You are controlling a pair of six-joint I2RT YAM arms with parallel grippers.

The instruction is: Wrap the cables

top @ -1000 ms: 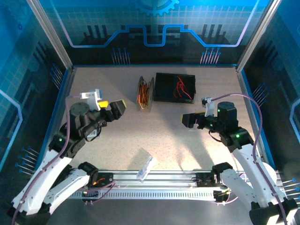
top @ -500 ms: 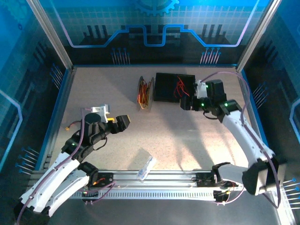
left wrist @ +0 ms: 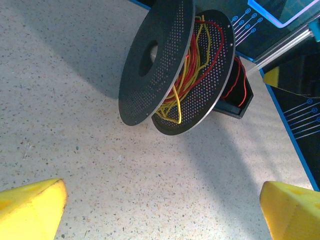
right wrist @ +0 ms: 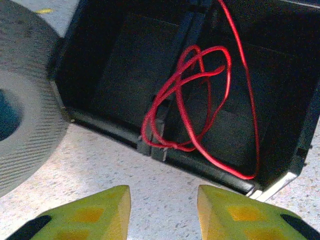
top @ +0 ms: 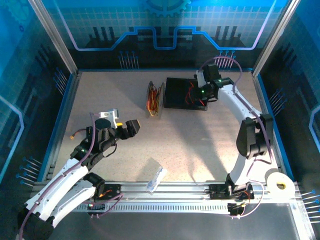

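The right tool (right wrist: 164, 197) has swung up to the black tray (right wrist: 100, 75) at upper middle, jaws narrowing but empty, just short of a loose red cable (right wrist: 228, 75), likely its next pick. The left tool (left wrist: 160, 215) stays wide, facing the spool (left wrist: 150, 65) of wound cables (left wrist: 192, 70)

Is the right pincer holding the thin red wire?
No, the thin red wire lies in the black rectangular tray, beyond the empty right pincer.
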